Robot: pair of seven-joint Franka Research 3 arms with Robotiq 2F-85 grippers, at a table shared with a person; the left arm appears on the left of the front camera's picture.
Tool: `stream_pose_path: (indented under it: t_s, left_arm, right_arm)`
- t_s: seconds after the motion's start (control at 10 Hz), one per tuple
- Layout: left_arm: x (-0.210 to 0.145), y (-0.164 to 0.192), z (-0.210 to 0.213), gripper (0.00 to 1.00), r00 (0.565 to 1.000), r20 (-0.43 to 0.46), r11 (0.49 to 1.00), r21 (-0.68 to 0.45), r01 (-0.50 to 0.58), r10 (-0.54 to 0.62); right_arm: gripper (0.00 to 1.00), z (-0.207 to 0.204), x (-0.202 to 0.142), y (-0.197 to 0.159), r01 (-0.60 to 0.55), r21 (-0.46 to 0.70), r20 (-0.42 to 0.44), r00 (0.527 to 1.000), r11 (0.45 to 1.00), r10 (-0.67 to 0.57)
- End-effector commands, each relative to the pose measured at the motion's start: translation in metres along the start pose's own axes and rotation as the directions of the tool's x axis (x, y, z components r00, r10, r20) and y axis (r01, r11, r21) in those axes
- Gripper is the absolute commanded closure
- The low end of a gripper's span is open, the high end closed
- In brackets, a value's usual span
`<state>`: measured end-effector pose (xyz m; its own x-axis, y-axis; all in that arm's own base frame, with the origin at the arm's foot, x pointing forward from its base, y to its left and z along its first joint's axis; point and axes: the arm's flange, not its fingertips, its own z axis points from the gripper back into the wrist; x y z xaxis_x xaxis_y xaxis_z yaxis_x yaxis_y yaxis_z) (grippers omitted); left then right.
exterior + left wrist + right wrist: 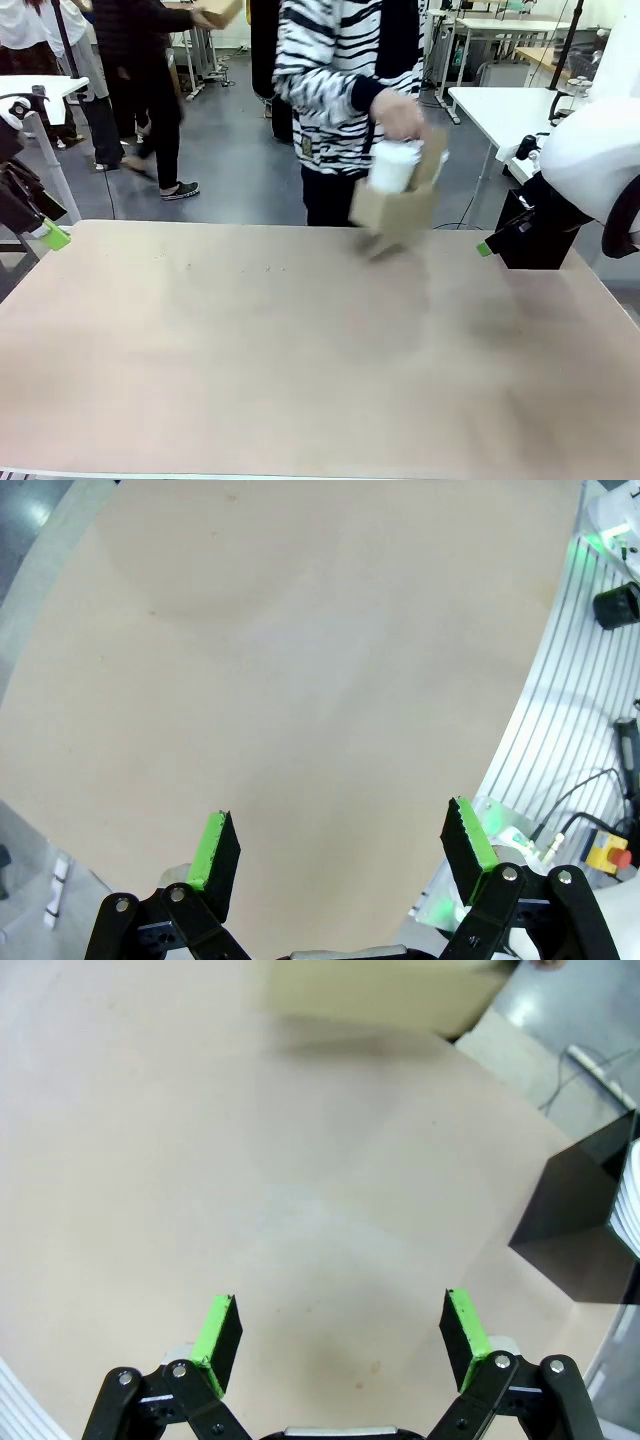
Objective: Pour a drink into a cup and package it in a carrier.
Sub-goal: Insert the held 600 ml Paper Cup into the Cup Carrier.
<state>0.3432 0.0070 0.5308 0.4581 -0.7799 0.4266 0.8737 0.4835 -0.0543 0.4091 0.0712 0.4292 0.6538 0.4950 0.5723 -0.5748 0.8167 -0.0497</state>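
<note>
We see a person in a black-and-white striped top standing at the far side of the bench (pixel 250 350), one hand (pixel 400 113) gripping the tall handle of the carrier (pixel 395 212). The carrier is blurred and tilted, its low base raised just above the far edge of the bench, and a white cup (pixel 392 166) stands in it. In our right wrist view the same carrier (pixel 375 995) shows as a blurred tan block at the top edge, above the bench surface. Our left claw (pixel 340 850) hangs over bare bench with its green pads (pixel 212 845) spread wide and nothing between them; in the front view it sits at the left edge (pixel 52 236), back from the carrier. Our right claw (pixel 340 1332) is likewise spread wide and holds nothing, and a black box (pixel 580 1225) stands on the bench just off to its side. In the front view the right claw (pixel 486 247) sits near the far right edge, beside the carrier but apart from it.
</note>
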Motion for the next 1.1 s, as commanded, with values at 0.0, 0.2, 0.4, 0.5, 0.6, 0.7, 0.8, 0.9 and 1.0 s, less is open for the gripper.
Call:
stream_pose_path:
  t_s: [0.0,0.2,0.4,0.5,0.6,0.7,0.8,0.9,1.0]
  left_arm:
    - [0.0019,-0.0010,0.0008,0.00,1.000,0.011,1.000,-0.013,-0.020,0.020]
    - [0.0019,-0.0010,0.0008,0.00,1.000,0.011,1.000,-0.013,-0.020,0.020]
    - [0.0019,-0.0010,0.0008,0.00,1.000,0.011,1.000,-0.013,-0.020,0.020]
    - [0.0019,-0.0010,0.0008,0.00,1.000,0.011,1.000,-0.013,-0.020,0.020]
    - [0.0019,-0.0010,0.0008,0.00,1.000,0.011,1.000,-0.013,-0.020,0.020]
    - [0.0019,-0.0010,0.0008,0.00,1.000,0.011,1.000,-0.013,-0.020,0.020]
    - [0.0019,-0.0010,0.0008,0.00,1.000,0.011,1.000,-0.013,-0.020,0.020]
    - [0.0019,-0.0010,0.0008,0.00,1.000,0.011,1.000,-0.013,-0.020,0.020]
    - [0.0019,-0.0010,0.0008,0.00,1.000,0.011,1.000,-0.013,-0.020,0.020]
  right_arm:
    - [0.00,-0.0006,-0.0023,-0.0015,-0.020,0.011,0.007,1.000,1.000,0.020]
    - [0.00,-0.0006,-0.0023,-0.0015,-0.020,0.011,0.007,1.000,1.000,0.020]
    - [0.00,-0.0006,-0.0023,-0.0015,-0.020,0.011,0.007,1.000,1.000,0.020]
    - [0.00,-0.0006,-0.0023,-0.0015,-0.020,0.011,0.007,1.000,1.000,0.020]
    - [0.00,-0.0006,-0.0023,-0.0015,-0.020,0.011,0.007,1.000,1.000,0.020]
    - [0.00,-0.0006,-0.0023,-0.0015,-0.020,0.011,0.007,1.000,1.000,0.020]
    - [0.00,-0.0006,-0.0023,-0.0015,-0.020,0.011,0.007,1.000,1.000,0.020]
    - [0.00,-0.0006,-0.0023,-0.0015,-0.020,0.011,0.007,1.000,1.000,0.020]
    - [0.00,-0.0006,-0.0023,-0.0015,-0.020,0.011,0.007,1.000,1.000,0.020]
